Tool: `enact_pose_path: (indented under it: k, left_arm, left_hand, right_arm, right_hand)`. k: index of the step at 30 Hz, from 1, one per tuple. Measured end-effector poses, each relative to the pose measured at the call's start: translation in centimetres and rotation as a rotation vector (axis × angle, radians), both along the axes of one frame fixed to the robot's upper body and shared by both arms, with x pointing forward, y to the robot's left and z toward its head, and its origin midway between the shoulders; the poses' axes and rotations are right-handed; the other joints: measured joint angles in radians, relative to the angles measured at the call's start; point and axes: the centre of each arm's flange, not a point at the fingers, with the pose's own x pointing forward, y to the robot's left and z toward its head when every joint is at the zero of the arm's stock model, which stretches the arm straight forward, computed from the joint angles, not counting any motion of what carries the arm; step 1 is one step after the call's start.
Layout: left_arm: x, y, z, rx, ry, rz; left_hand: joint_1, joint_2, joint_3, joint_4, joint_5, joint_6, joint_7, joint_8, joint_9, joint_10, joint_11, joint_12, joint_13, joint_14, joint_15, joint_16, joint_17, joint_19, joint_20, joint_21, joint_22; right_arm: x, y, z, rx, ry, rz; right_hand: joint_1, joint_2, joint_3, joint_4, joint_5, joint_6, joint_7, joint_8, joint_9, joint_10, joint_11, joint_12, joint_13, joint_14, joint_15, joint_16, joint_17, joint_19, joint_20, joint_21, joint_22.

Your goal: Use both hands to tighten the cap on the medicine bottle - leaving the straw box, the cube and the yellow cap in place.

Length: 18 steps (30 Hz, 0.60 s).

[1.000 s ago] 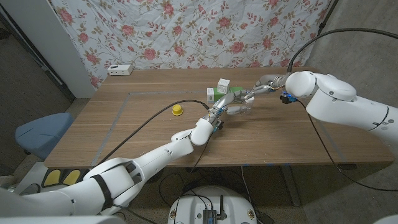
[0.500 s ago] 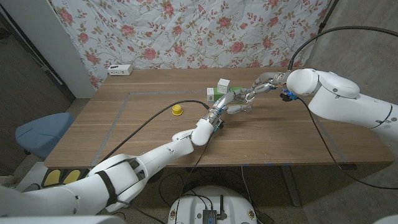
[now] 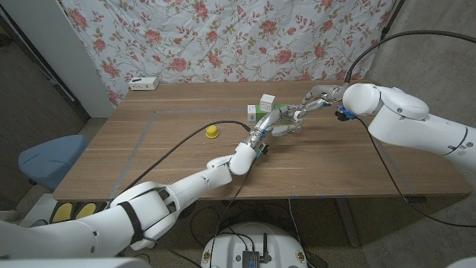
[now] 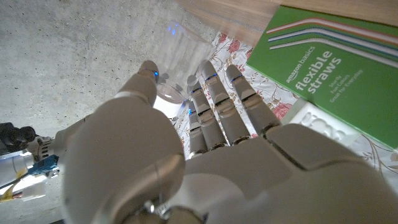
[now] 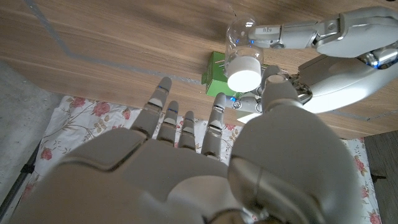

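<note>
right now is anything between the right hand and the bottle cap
Nothing visible stands between them. In the right wrist view the right hand has open space up to the white cap. The left hand grips the medicine bottle from the side, and the straw box lies behind it.

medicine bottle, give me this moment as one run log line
medicine bottle: clear, white cap, held by left hand | right hand: open beside the cap, not gripping | straw box: untouched | yellow cap: untouched
</note>
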Motion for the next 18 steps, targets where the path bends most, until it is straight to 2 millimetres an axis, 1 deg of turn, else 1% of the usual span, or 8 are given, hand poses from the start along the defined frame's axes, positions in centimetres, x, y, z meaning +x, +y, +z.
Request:
enact_pose_path:
  k: [3, 5, 6, 7, 10, 16, 18]
  left_arm:
    - [0.02, 0.02, 0.02, -0.002, -0.001, 0.000]
    - [0.04, 0.01, 0.02, -0.002, -0.002, -0.001]
    - [0.04, 0.02, 0.02, -0.003, -0.002, -0.002]
    - [0.04, 0.02, 0.01, -0.003, -0.002, -0.002]
    - [0.06, 0.07, 0.01, -0.005, -0.003, -0.001]
    - [0.07, 0.09, 0.01, -0.005, -0.004, -0.002]
    - [0.08, 0.10, 0.01, -0.005, -0.005, -0.002]
  left_hand:
    - [0.000, 0.000, 0.000, 0.000, 0.000, 0.005, 0.005, 0.000, 0.000, 0.000, 0.000, 0.001, 0.000, 0.000, 0.000, 0.000, 0.000, 0.000, 0.000, 0.000, 0.000]
    - [0.000, 0.000, 0.000, 0.000, 0.000, 0.009, 0.001, 0.000, 0.000, 0.000, 0.000, 0.004, 0.000, 0.000, 0.000, 0.000, 0.000, 0.000, 0.000, 0.000, 0.000]
    - [0.000, 0.000, 0.000, 0.000, -0.002, 0.011, 0.000, 0.000, 0.000, 0.000, 0.000, 0.004, 0.000, 0.000, 0.000, 0.000, 0.000, 0.000, 0.000, 0.000, 0.000]
    - [0.000, 0.000, 0.000, 0.000, -0.002, 0.010, 0.000, 0.000, 0.000, 0.000, 0.000, 0.004, 0.000, 0.000, 0.000, 0.000, 0.000, 0.000, 0.000, 0.000, 0.000]
    - [-0.005, 0.004, 0.000, 0.000, -0.002, 0.010, 0.000, 0.000, 0.000, 0.000, 0.000, 0.004, 0.000, 0.000, 0.000, 0.000, 0.000, 0.000, 0.000, 0.000, 0.000]
    - [-0.010, 0.004, -0.001, 0.000, -0.002, 0.010, 0.000, 0.000, 0.000, 0.003, 0.003, 0.004, -0.001, 0.000, 0.000, 0.000, 0.000, 0.000, 0.000, 0.000, 0.000]
    - [-0.010, 0.004, 0.000, 0.000, -0.002, 0.010, 0.000, 0.000, 0.000, 0.004, 0.004, 0.004, -0.001, 0.000, 0.000, 0.000, 0.000, 0.000, 0.000, 0.000, 0.000]
  right_arm:
    - [0.04, 0.11, -0.15, -0.002, -0.005, -0.001]
    - [0.07, 0.20, -0.26, -0.006, -0.013, -0.004]
    - [0.09, 0.23, -0.32, -0.007, -0.014, -0.005]
    - [0.10, 0.26, -0.35, -0.008, -0.016, -0.006]
    - [0.14, 0.39, -0.55, -0.011, -0.024, -0.009]
    - [0.17, 0.61, -0.83, -0.017, -0.036, -0.014]
    - [0.18, 0.65, -0.87, -0.018, -0.039, -0.015]
  right_hand:
    - [0.008, 0.003, 0.000, 0.000, 0.000, 0.014, -0.003, 0.004, 0.000, 0.005, -0.005, 0.000, 0.000, 0.004, -0.004, 0.000, 0.000, 0.005, -0.005, 0.000, 0.000]
    - [0.015, -0.004, 0.004, 0.004, -0.001, 0.028, -0.009, 0.014, 0.000, 0.014, -0.007, 0.007, 0.000, 0.007, -0.007, 0.000, 0.000, 0.009, -0.009, 0.000, 0.000]
    - [0.017, -0.007, 0.004, 0.004, -0.004, 0.034, -0.012, 0.015, 0.003, 0.014, -0.007, 0.008, 0.000, 0.009, -0.009, 0.000, 0.000, 0.010, -0.010, 0.000, 0.000]
    - [0.017, -0.007, 0.004, 0.004, -0.005, 0.033, -0.012, 0.015, 0.005, 0.020, -0.001, 0.008, 0.000, 0.011, -0.011, 0.000, 0.000, 0.013, -0.013, 0.000, 0.000]
    - [0.025, -0.007, 0.004, 0.004, -0.005, 0.033, -0.012, 0.017, 0.005, 0.025, -0.007, 0.008, 0.000, 0.011, -0.011, 0.000, 0.000, 0.013, -0.013, 0.000, 0.000]
    - [0.030, -0.012, 0.004, 0.004, -0.005, 0.044, -0.012, 0.024, 0.005, 0.025, -0.007, 0.008, 0.000, 0.020, -0.020, 0.000, 0.000, 0.018, -0.018, 0.000, 0.000]
    - [0.030, -0.012, 0.004, 0.004, -0.005, 0.050, -0.018, 0.026, 0.005, 0.025, -0.007, 0.008, 0.000, 0.020, -0.020, 0.000, 0.000, 0.018, -0.018, 0.000, 0.000]
